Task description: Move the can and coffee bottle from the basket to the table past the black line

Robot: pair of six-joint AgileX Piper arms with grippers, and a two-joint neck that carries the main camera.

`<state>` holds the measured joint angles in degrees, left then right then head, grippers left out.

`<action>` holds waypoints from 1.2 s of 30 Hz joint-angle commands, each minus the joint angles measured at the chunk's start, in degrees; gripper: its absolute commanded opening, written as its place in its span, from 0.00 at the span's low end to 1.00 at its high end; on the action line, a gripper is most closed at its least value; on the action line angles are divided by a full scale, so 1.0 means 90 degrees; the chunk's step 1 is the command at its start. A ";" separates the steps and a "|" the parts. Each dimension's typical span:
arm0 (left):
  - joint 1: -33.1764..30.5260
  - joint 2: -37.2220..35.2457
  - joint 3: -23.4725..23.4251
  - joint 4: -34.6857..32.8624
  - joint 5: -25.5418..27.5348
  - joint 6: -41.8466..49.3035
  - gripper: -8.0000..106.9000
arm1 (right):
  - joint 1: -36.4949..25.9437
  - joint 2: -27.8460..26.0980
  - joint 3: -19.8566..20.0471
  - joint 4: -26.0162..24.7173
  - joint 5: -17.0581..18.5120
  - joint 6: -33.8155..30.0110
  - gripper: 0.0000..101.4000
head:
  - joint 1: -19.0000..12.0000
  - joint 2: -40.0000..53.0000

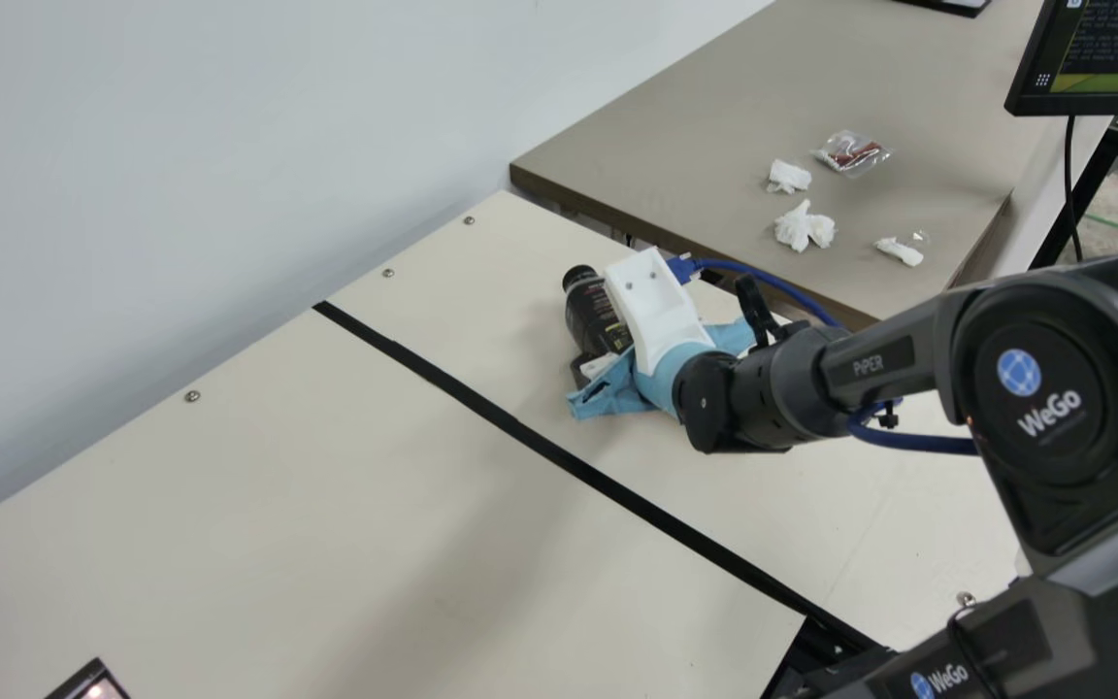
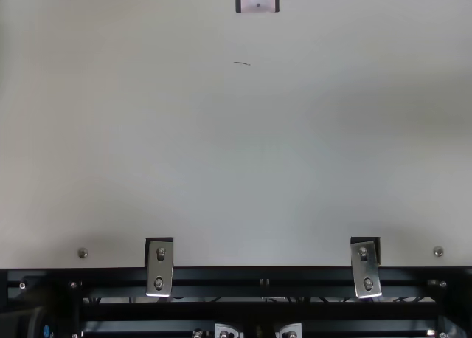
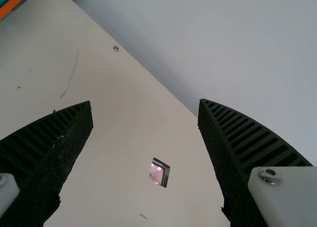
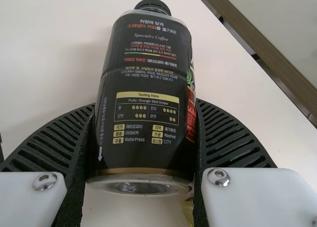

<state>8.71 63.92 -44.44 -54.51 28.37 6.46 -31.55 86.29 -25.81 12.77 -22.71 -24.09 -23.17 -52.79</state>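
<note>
1. I'm gripping the coffee bottle (image 4: 143, 93) in my right gripper (image 1: 608, 377), its fingers pressing both sides.
2. The bottle's cap (image 4: 152, 7) is pointing away, beyond those fingertips.
3. My left gripper (image 3: 145, 103) is gaping wide, holding nothing.

Right arm (image 1: 894, 359) is showing black and dark-grey casings. Round joint cover (image 1: 1035, 417) is bearing a blue emblem, white lettering. Blue cable (image 1: 782, 282) is joining a white bracket (image 1: 651, 311); light-blue wrap (image 1: 666, 376) is lying beneath. Black ribbed fingers (image 4: 235, 130) are tapering; silver screws (image 4: 219, 177) are dotting white mounts (image 4: 262, 197).
</note>
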 commanded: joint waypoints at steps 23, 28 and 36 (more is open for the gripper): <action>0.0000 0.0000 0.0000 0.0000 0.0000 0.0000 0.85 | 0.0393 0.0232 0.0139 0.0204 -0.0255 -0.0052 0.28 | -0.0202 -0.0179; 0.0000 0.0000 0.0000 0.0000 0.0000 0.0000 0.85 | 0.0462 0.0226 0.0161 0.0336 -0.0246 -0.0098 1.00 | -0.0202 -0.0179; 0.0000 0.0000 0.0000 0.0000 0.0000 0.0000 0.85 | 0.0504 -0.0165 0.0167 0.0605 -0.0153 -0.0418 1.00 | -0.0202 -0.0179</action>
<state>8.71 63.92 -44.44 -54.51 28.37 6.46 -27.06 85.87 -24.30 17.85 -24.43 -27.07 -23.17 -52.79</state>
